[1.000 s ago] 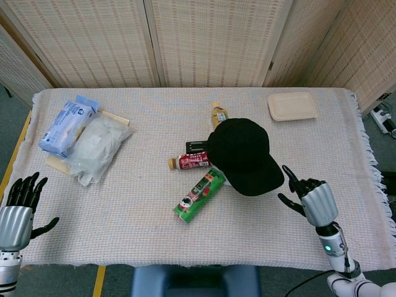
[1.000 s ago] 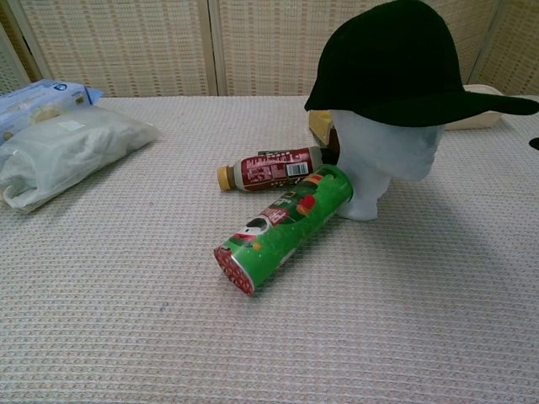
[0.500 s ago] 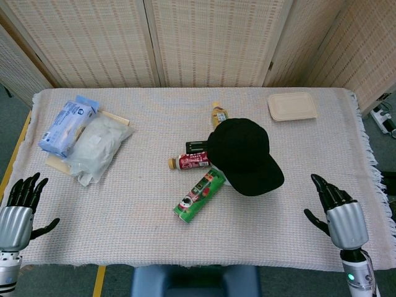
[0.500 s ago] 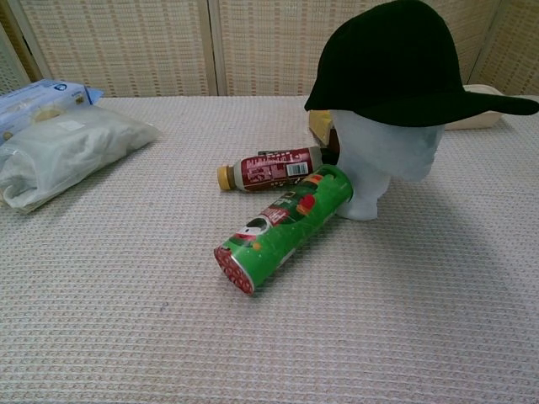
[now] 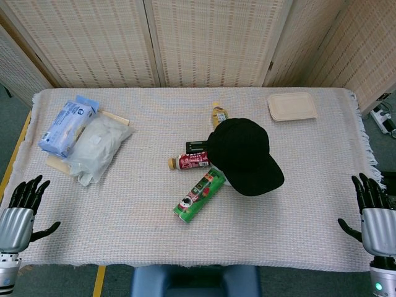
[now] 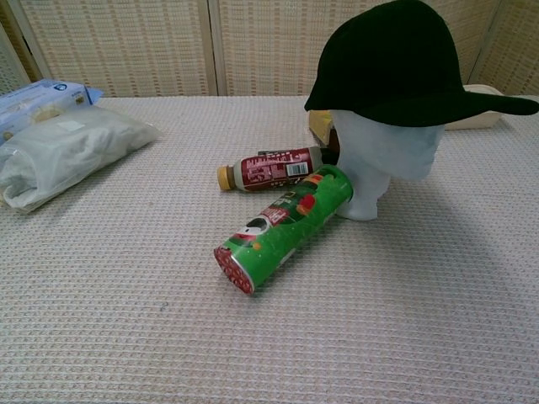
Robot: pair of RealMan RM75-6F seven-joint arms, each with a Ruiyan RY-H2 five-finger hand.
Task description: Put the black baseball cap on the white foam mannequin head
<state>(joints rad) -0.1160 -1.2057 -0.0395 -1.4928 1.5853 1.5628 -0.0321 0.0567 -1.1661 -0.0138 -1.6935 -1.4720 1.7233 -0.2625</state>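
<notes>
The black baseball cap sits on top of the white foam mannequin head, brim pointing to the right in the chest view. From the head view the cap hides nearly all of the foam head. My right hand hovers at the table's front right corner, fingers spread, holding nothing, far from the cap. My left hand is at the front left corner, fingers spread and empty. Neither hand shows in the chest view.
A green snack tube lies against the foam head's base, with a red-labelled bottle behind it. Another bottle lies further back. Plastic-wrapped packs lie at the left, a beige lidded tray at the back right.
My right hand has drawn back from beside the cap's brim to the table's front right corner. The cap, foam head and left hand have stayed put.
</notes>
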